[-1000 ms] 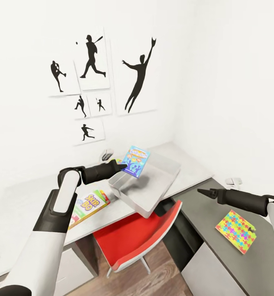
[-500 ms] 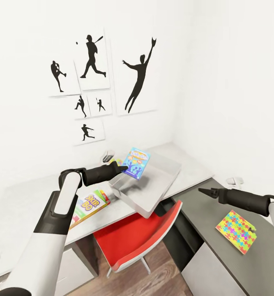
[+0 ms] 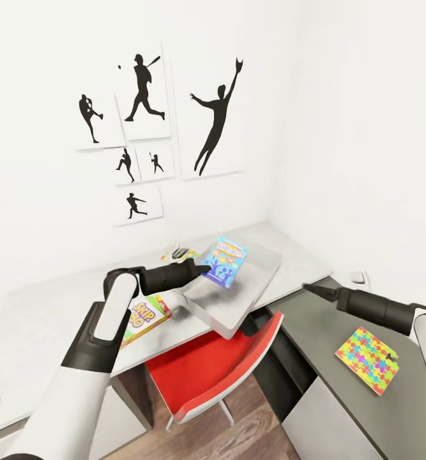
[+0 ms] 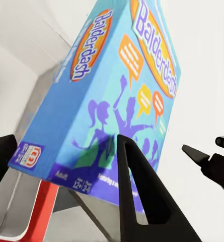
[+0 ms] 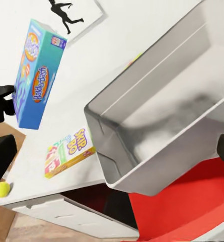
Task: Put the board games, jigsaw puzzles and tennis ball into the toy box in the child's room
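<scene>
Head view: the left gripper grips a blue board game above the grey toy box on the table. The right gripper hovers right; its state cannot be told. Left wrist view: fingers clamp the box. Right wrist view: a Skip-Bo game lies left of the toy box.

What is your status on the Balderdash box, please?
Left gripper shut on Balderdash box, held above toy box. Right gripper free, state unclear. Nothing in the way.

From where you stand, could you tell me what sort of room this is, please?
Probably a child's bedroom or playroom: sports silhouette pictures on the wall, a desk with board games, and a bright jigsaw puzzle.
</scene>
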